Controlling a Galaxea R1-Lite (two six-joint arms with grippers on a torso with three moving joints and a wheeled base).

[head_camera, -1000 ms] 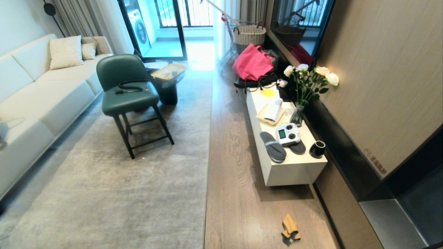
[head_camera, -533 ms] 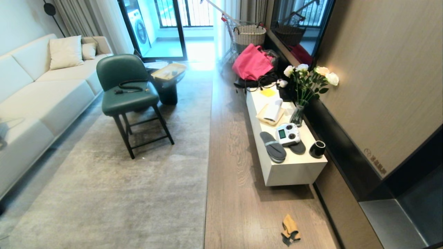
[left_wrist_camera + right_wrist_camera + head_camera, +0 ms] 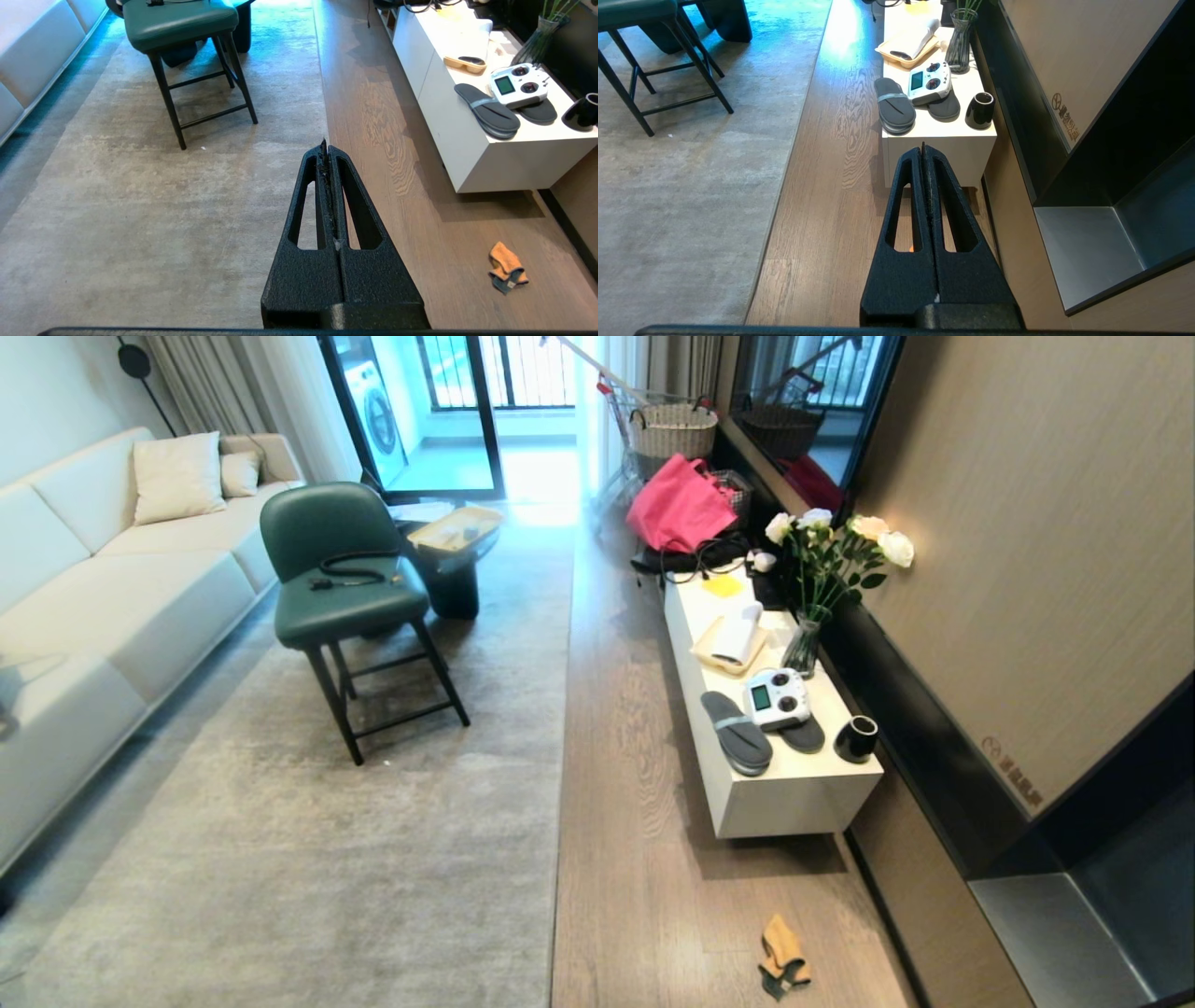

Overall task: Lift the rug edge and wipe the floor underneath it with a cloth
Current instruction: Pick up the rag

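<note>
Two grippers wait, and neither has anything in it: the left gripper [image 3: 328, 145] and the right gripper [image 3: 923, 148] both show their jaws pressed flat together, held up off the floor [image 3: 644, 859].

Your landmark is the white cabinet [image 3: 794, 803] along the wall. The cloth [image 3: 782, 967] lies crumpled on the floor just past the cabinet's near end, toward you, well apart from the rug. The rug edge [image 3: 563, 728] runs straight away from you, parallel to the cabinet's long front, with a bare strip of floor between the two.

So you have the cloth on the cabinet side of that strip and the rug edge on the far side of it. In the left wrist view the cloth sits off to the side of the jaws; in the right wrist view only a speck of orange shows behind them. I judge the right arm nearer the cloth and the left nearer the rug edge, whose long line points the way both grippers already point.
</note>
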